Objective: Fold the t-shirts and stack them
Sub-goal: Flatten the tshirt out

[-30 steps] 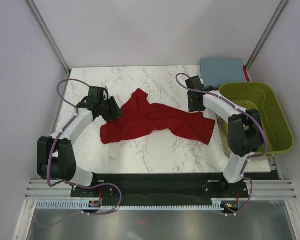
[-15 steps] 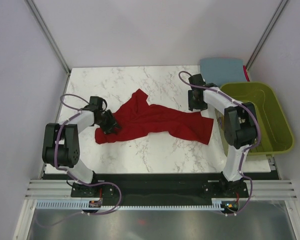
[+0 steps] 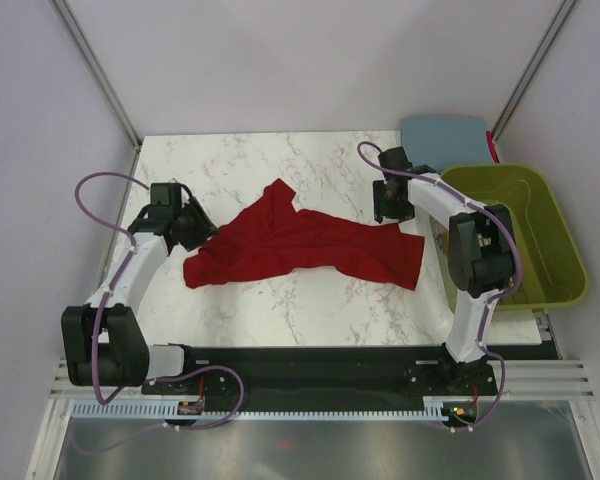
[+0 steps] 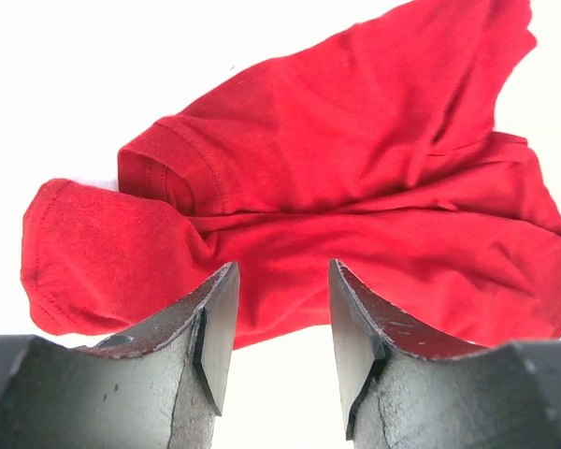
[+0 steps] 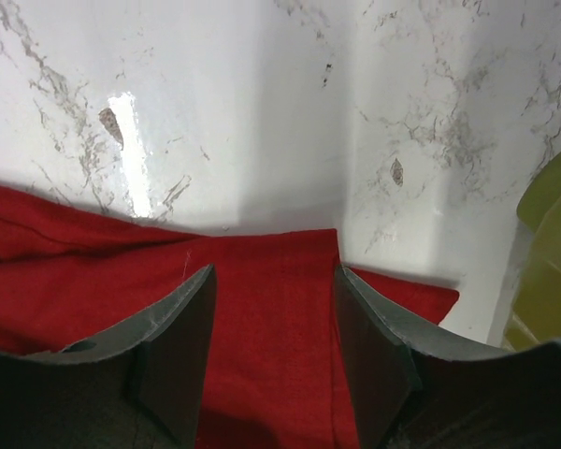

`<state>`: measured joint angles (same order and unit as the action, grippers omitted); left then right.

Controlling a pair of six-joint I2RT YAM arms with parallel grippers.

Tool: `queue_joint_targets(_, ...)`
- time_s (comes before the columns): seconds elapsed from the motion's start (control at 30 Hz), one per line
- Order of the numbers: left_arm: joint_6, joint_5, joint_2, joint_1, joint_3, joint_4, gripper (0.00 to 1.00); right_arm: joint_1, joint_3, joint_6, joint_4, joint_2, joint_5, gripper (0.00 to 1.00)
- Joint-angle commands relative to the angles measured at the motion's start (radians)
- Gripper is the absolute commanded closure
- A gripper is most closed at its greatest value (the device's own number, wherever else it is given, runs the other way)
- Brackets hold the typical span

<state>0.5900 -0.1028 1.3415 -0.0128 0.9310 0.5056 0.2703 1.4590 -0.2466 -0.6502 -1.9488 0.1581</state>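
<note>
Flattening stage, by my read: the red shirt is not folded at all yet, so it has to be spread before any fold. Marble table (image 3: 280, 160) carries the dark red t-shirt (image 3: 300, 245), which lies crumpled across the middle. Its long axis runs left to right, one lobe pokes toward the far side, and creases and overlapped layers run through the body. Left wrist view shows a sleeve with a stitched hem doubled over on the left part, cloth bunched, not flat. Olive-green basket (image 3: 565, 250) sits at the right table edge, close to the red shirt's right end but apart from it. Slate blue-grey t-shirt (image 3: 442, 135) lies at the far right corner just behind the basket. It looks like a neat folded rectangle, so it is probably the stack base.

Left gripper (image 3: 193, 226) is at the red shirt's left end, jaws parted to a middling gap with nothing between them; the cloth lies just beyond the tips. Right gripper (image 3: 392, 208) hovers at the shirt's far right corner, jaws likewise parted, no grip. A hem corner shows below the gap; contact with the cloth is unclear.

Next move, likely: each arm closes on its own end, lifts a little and pulls outward to draw the shirt flat. That calls for pinching a single layer at the edge, not a bunch, or the wrinkles lock in.
</note>
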Motion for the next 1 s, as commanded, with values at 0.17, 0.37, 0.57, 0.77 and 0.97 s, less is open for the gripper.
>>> queue_joint_targets(0.17,-0.019,-0.002,-0.117,0.004,0.000,0.014,0.49,-0.014,0.038,-0.028,0.012,-0.059,0.041,0.39)
queue_joint_targets(0.37,0.118,0.002,-0.142,0.010,-0.037,0.021,0.48,-0.014,0.012,-0.066,0.049,-0.081,0.038,0.39)
queue_joint_targets(0.57,0.149,0.098,-0.165,0.011,-0.034,0.051,0.47,-0.020,0.000,-0.074,0.063,-0.090,0.061,0.39)
queue_joint_targets(0.77,0.099,-0.020,-0.150,0.089,-0.047,0.054,0.48,-0.029,-0.034,-0.080,0.086,-0.093,0.041,0.39)
queue_joint_targets(0.97,0.087,-0.126,-0.143,0.131,-0.047,0.077,0.50,-0.037,-0.038,-0.074,0.089,-0.101,0.040,0.55)
